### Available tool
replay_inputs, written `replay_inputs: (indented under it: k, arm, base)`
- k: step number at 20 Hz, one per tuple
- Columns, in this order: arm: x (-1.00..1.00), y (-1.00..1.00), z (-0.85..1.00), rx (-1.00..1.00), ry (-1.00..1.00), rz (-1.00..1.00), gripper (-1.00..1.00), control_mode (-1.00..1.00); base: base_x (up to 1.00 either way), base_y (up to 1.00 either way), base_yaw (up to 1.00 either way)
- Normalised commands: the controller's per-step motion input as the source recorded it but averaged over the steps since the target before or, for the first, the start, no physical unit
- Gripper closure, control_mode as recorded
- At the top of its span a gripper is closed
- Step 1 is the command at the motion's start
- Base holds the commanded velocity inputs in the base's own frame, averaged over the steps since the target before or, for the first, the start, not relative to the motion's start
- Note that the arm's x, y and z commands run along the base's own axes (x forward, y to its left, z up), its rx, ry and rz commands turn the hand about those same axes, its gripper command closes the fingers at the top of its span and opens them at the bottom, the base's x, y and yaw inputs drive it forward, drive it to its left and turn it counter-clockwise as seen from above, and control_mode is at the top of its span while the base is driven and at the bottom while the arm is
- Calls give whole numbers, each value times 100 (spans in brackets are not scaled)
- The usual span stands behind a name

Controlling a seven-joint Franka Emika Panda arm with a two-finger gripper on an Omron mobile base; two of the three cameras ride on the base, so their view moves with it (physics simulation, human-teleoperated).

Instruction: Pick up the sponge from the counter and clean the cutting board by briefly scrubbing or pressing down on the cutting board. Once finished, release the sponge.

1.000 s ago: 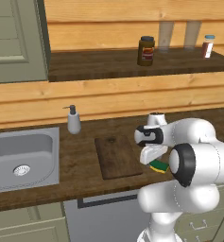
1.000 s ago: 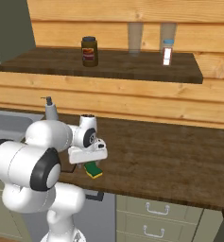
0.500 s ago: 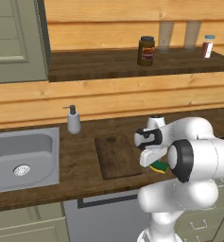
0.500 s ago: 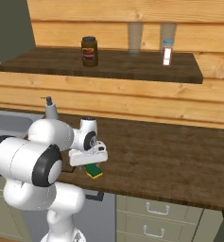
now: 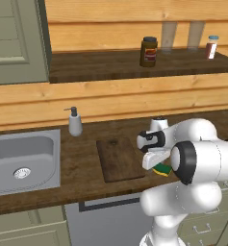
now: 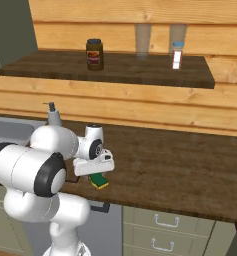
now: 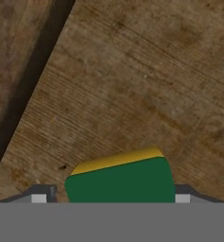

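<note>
Status: pick phase. Gripper [image 7: 119,197] sits low over sponge [image 7: 120,182], fingers flanking it at 3 and 9 o'clock; whether they grip it cannot be told. Sponge [image 5: 162,169] rests on counter [image 5: 82,168] just beside cutting board [image 5: 121,159], at its 3 o'clock. Remaining: lift, scrub board, release.

Dark wood counter [image 5: 82,163] with cutting board [image 5: 119,159], sponge [image 6: 99,181], soap dispenser [image 5: 75,122].
</note>
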Motion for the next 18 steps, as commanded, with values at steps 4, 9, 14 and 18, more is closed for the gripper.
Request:
replay_inputs:
  k: [4,9,14,18]
  arm:
    - [0,0,0,0,0,0,100,-100]
    - [0,0,0,0,2,0,100,-100]
    - [0,10,30,0,2,-1,100,-100]
    - [22,66,54,1,-4,-5,100,-100]
  base:
    - [0,0,0]
    - [0,0,0]
    - [0,0,0]
    - [0,0,0]
